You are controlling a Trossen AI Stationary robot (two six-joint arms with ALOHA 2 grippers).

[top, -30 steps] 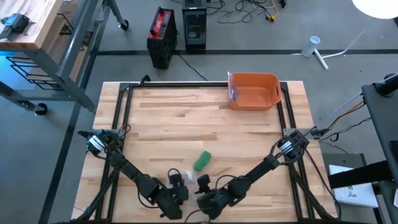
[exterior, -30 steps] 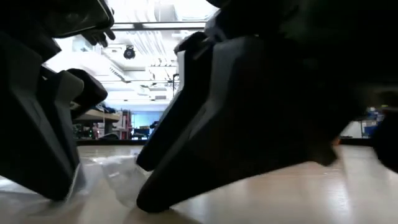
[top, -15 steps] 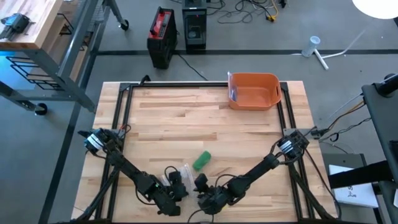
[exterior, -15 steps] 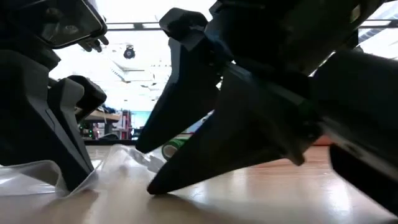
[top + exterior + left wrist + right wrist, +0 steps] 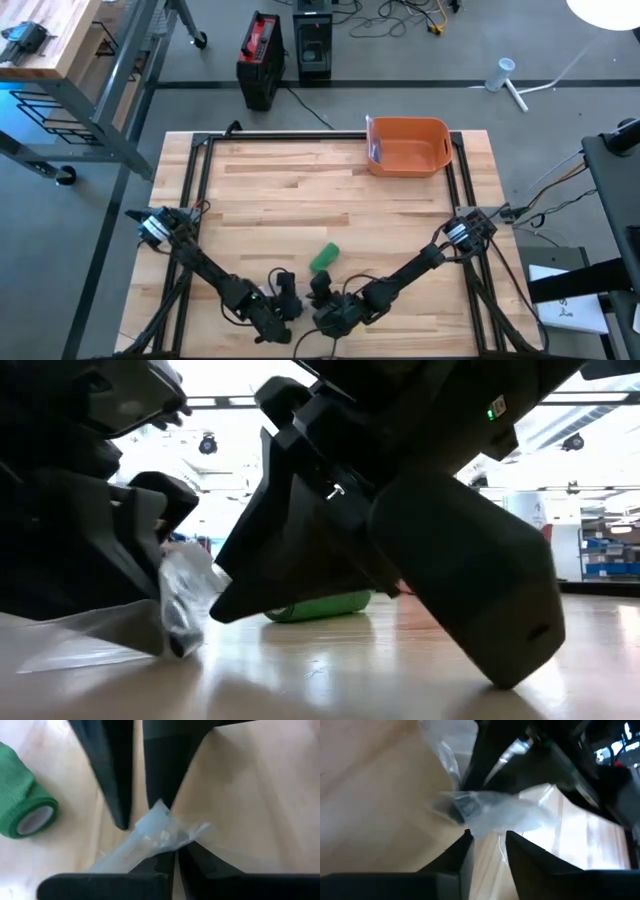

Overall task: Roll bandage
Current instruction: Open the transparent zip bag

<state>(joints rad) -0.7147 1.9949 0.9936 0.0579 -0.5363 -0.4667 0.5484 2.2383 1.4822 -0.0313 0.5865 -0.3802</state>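
The green bandage roll (image 5: pixel 323 258) lies on its side on the wood, just beyond both grippers; the left wrist view shows it too (image 5: pixel 22 802). My left gripper (image 5: pixel 286 292) is near the table's front edge, shut on a clear plastic wrapper (image 5: pixel 150 837). My right gripper (image 5: pixel 318 290) faces it from the right and is open. Its two fingers (image 5: pixel 462 852) stand on either side of the wrapper's free end (image 5: pixel 485 812). Whether they touch it, I cannot tell. My left gripper pinches the bunched wrapper (image 5: pixel 161 849) between its two fingers, coming slanting down from the table's near left. The pinched part stands up off the wood (image 5: pixel 185 595), while the rest of the film trails flat on the table (image 5: pixel 90 640).
An orange bin (image 5: pixel 407 147) stands at the table's far right, with something clear inside it. Black frame rails (image 5: pixel 195 190) run along the table's edges. Bare wood (image 5: pixel 290 200) lies between the bin and the grippers.
My left gripper has rolled and sunk a little, gathering the wrapper from flat on the wood into an upright bunch. My right gripper has rolled and edged toward the left gripper, so its fingers now straddle the wrapper's end. The green roll has stayed put.
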